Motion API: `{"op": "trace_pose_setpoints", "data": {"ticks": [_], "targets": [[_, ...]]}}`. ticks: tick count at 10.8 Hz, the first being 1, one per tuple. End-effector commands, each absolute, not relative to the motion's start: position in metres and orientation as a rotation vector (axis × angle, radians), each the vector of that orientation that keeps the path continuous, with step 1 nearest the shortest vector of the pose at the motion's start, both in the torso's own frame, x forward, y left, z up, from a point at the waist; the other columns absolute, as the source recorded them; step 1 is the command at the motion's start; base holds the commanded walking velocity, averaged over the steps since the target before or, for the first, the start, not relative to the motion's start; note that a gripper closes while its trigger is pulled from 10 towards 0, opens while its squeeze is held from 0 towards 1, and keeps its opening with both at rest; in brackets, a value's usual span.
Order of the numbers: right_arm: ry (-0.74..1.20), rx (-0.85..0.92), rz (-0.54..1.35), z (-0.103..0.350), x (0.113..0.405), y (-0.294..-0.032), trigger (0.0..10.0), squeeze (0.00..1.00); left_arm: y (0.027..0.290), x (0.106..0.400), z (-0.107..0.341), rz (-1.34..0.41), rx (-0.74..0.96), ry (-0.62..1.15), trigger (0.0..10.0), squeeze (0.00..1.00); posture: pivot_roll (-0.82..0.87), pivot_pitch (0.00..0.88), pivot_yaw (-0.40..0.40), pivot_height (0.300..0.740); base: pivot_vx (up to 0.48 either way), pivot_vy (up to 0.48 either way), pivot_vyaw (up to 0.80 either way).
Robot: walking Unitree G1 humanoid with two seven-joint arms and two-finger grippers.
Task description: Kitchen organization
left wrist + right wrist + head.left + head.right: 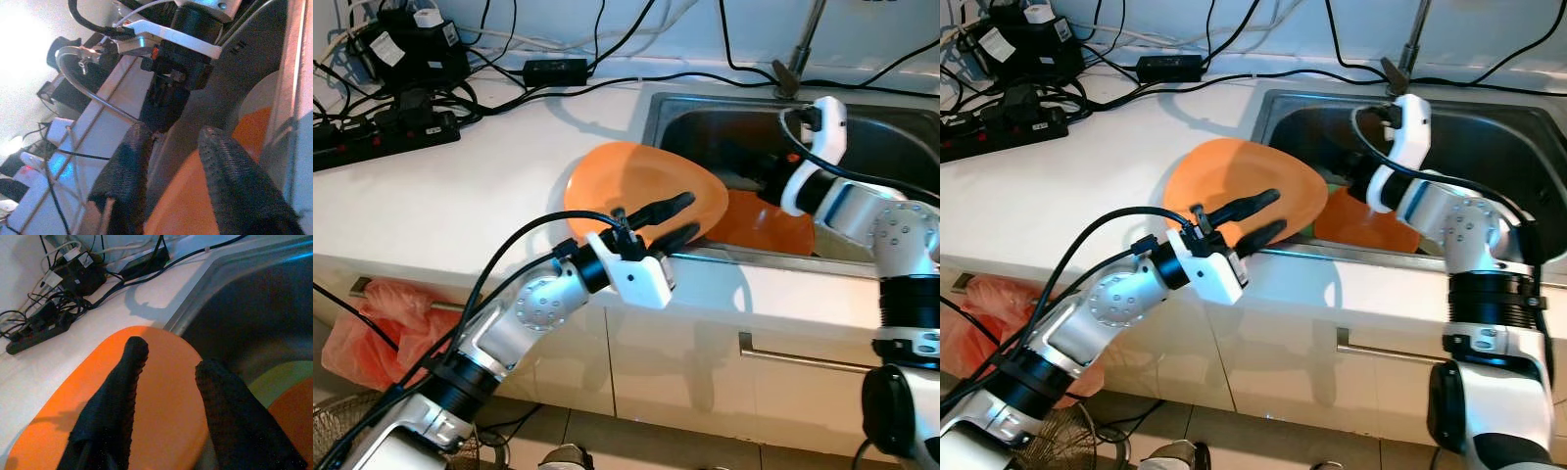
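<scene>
Orange plate [636, 186]: it sat tilted on the white desk [440, 206], right at the left edge of the sink [901, 147], with its far rim hanging out over the basin.
Second orange plate [764, 223]: this one was down inside the sink, leaning against the front wall, just beside the first plate. A bit of something yellow-green [274, 379] peeked out next to it, couldn't tell what it was.
Left hand [677, 219]: reached in from the front of the desk, fingers apart, both above the plate's near rim, without really clamping down.
Right hand [171, 364]: arm was bent over the sink with the wrist up by the faucet [800, 49]. Its wrist view had both fingers spread wide, hanging over the big orange plate, not gripping anything.
Back of desk: a messy pile of black cables and a power strip [382, 137] along the wall.
Below: white cabinet fronts and a red plastic bag [382, 328] down by the floor.
</scene>
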State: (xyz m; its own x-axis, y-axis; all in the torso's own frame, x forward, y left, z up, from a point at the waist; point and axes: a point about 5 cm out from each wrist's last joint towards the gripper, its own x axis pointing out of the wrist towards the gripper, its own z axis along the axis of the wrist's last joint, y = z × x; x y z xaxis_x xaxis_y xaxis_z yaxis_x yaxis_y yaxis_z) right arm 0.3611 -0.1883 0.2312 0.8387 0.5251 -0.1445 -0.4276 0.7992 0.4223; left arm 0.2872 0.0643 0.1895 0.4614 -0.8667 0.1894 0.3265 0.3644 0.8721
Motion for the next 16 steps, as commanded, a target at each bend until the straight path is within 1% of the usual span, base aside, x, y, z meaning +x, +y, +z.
{"op": "trace_pose_setpoints", "data": {"ticks": [1, 4, 5, 8, 9, 10, 11, 13, 16], "targets": [[0.274, 0.372, 0.515, 0.227, 0.361, -0.190, 10.0, 1.00, 0.068, 0.286, 0.189, -0.884, 0.879, -0.717, 10.0, 1.00, 0.08, 0.057, 0.023, 0.740, 0.000, 0.000, 0.00], [0.299, 0.360, 0.524, 0.222, 0.359, -0.192, 10.0, 1.00, 0.067, 0.285, 0.188, -0.927, 0.864, -0.674, 10.0, 1.00, 0.08, 0.058, 0.024, 0.740, 0.000, 0.000, 0.00], [0.304, 0.352, 0.522, 0.220, 0.359, -0.193, 10.0, 1.00, 0.068, 0.284, 0.185, -0.963, 0.870, -0.631, 10.0, 1.00, 0.08, 0.058, 0.025, 0.740, 0.000, 0.000, 0.00], [0.297, 0.362, 0.503, 0.218, 0.361, -0.191, 10.0, 1.00, 0.074, 0.289, 0.178, -1.005, 0.961, -0.557, 10.0, 1.00, 0.09, 0.062, 0.028, 0.740, 0.000, 0.000, 0.00], [0.306, 0.378, 0.490, 0.217, 0.361, -0.192, 10.0, 1.00, 0.078, 0.290, 0.175, -1.019, 0.991, -0.535, 10.0, 0.00, 0.09, 0.063, 0.031, 0.740, 0.000, 0.000, 0.00], [0.314, 0.391, 0.492, 0.216, 0.361, -0.193, 10.0, 0.87, 0.080, 0.291, 0.175, -1.023, 0.998, -0.525, 10.0, 0.00, 0.09, 0.063, 0.031, 0.740, 0.000, 0.000, 0.00], [0.327, 0.388, 0.502, 0.215, 0.359, -0.194, 10.0, 0.00, 0.082, 0.291, 0.173, -1.044, 1.027, -0.505, 10.0, 0.00, 0.09, 0.064, 0.029, 0.740, 0.000, 0.000, 0.00], [0.320, 0.389, 0.503, 0.217, 0.359, -0.193, 10.0, 0.00, 0.093, 0.296, 0.165, -1.087, 1.112, -0.428, 10.0, 0.00, 0.09, 0.064, 0.031, 0.740, 0.000, 0.000, 0.00], [0.312, 0.402, 0.501, 0.217, 0.358, -0.192, 10.0, 0.00, 0.108, 0.310, 0.165, -1.054, 1.171, -0.357, 10.0, 0.00, 0.09, 0.065, 0.035, 0.740, 0.000, 0.000, 0.00]]}}
